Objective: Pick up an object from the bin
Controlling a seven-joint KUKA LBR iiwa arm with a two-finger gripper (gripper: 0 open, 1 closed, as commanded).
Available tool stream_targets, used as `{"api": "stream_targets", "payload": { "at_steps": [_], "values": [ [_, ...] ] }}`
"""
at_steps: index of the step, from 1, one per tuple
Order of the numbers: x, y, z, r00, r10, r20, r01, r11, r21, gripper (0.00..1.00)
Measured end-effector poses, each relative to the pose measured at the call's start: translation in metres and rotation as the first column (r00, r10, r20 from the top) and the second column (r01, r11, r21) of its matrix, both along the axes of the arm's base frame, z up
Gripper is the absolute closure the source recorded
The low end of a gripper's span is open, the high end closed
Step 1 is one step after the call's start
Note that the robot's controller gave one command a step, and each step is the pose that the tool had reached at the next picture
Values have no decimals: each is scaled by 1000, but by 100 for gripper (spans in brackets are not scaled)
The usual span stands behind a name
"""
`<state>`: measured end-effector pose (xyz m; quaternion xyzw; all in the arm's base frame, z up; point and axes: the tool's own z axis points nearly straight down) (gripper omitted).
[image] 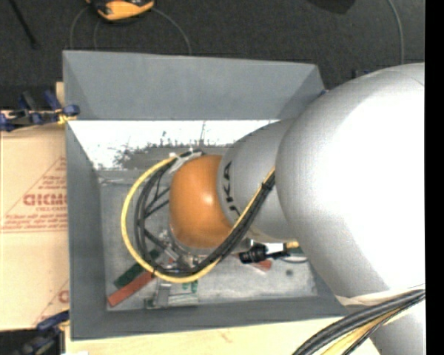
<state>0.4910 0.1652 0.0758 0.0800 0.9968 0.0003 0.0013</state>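
Silver arm links point(355, 183) are sitting closest to the lens, crossing in from 3 o'clock. Beyond them the orange wrist cover point(196, 202), ringed by a yellow cable point(129, 205), is hanging low over the floor of the bin point(192, 95).

The claw point(175, 259) is peeking out beneath the cover toward 6 o'clock. We are unable to tell whether it is open or closed, and we are seeing nothing gripped.

Nearest things:
- a pale packet point(179, 291) with green print is lying just beside the claw at 6 o'clock
- a green piece point(130, 276) and a red-brown strip point(127, 293) are lying close together at 8 o'clock of it
- a black marker-like thing point(260, 255) is lying near but apart at 3 o'clock

We are judging the packet or the strip as the likeliest pick.

For a clean grasp, we are advising these points:
- centring over one thing only
- descending straight
- closing across its narrow side
- watching that the cable loop is not dragging the green piece
- lifting clear of the near wall at 6 o'clock
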Motion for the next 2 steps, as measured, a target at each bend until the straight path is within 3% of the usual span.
{"api": "stream_targets", "payload": {
  "at_steps": [1,2],
  "values": [
    [-4,10,0,1000,4,0,-4,1000,1,0],
    [-13,45,-3,850,527,5,-527,850,-5,100]
  ]
}}
